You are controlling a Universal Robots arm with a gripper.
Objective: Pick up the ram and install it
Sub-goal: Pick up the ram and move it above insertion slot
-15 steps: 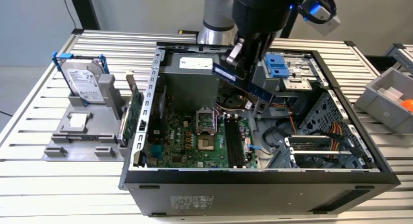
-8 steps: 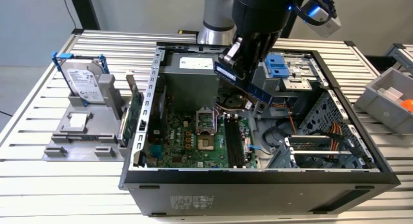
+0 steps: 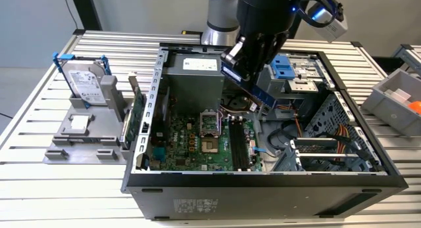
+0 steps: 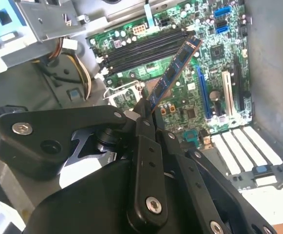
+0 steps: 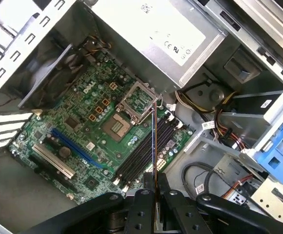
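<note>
Apparently, ram point(image 4: 173, 73) endwise within the tool point(image 4: 144, 111)

Ram point(image 4: 173, 73): was blue, with a row of dark chips.
Pincer point(image 4: 145, 113): was matt black; silver screw heads.
Motherboard point(image 5: 78, 105): was green; black memory slots, one blue slot, one white.
Case point(image 3: 263, 193): was dark grey outside, paler metal within.
Power supply point(image 5: 151, 39): was silver-grey, white label.
Bench point(image 3: 39, 188): was pale, ribbed in parallel slats.
Hard drive point(image 3: 86, 82): was silver, framed in blue.
Bin point(image 3: 388, 107): was grey, something orange inside.
</note>
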